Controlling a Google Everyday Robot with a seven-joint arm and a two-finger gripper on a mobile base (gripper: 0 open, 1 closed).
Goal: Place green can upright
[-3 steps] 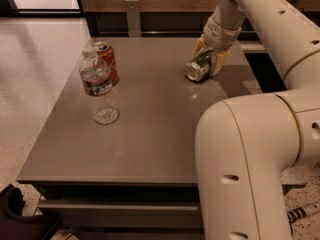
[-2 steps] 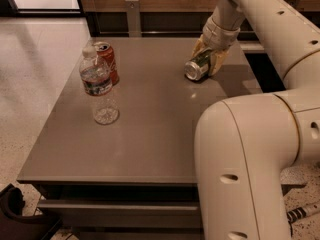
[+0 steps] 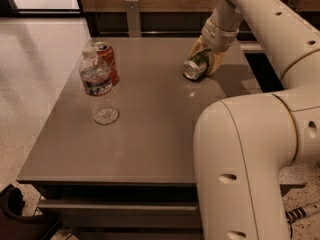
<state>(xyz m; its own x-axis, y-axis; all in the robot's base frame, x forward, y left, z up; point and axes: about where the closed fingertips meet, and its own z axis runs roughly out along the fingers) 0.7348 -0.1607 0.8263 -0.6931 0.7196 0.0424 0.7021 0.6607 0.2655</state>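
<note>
The green can lies on its side at the far right of the grey table, its silver end facing the camera. My gripper reaches down from the arm above and sits over the can, with a yellowish finger against each side of it. The gripper is shut on the can, which still rests on the table top.
A clear water bottle stands upright at the left of the table, with a red-orange soda can upright just behind it. My white arm body fills the front right. A wooden wall panel runs behind the table.
</note>
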